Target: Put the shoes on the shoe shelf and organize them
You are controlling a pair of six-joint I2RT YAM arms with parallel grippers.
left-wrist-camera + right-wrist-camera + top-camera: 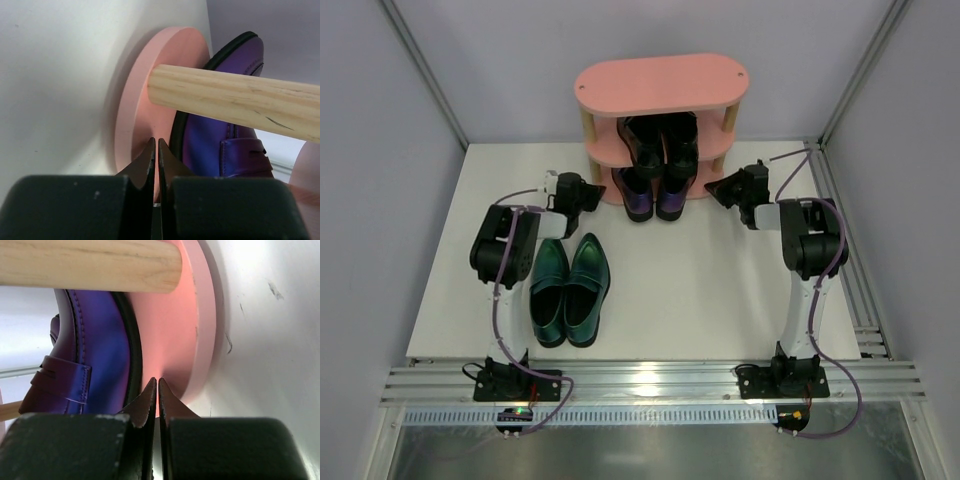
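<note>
The pink shoe shelf (660, 84) stands at the back of the table. The black pair (660, 140) sits on its middle board and the purple pair (652, 197) on its bottom board. The teal-green pair (569, 290) lies on the table at the front left, toes away from me. My left gripper (599, 195) is shut and empty beside the shelf's left end, close to a purple shoe (225, 145). My right gripper (714, 187) is shut and empty beside the shelf's right end, close to the other purple shoe (95, 355).
A wooden post (235, 100) of the shelf crosses the left wrist view, another (85, 265) the right wrist view. The bottom board's rim (205, 340) is just ahead of the right fingertips. Grey walls enclose the white table (720, 300); metal rails (650, 385) run along the front.
</note>
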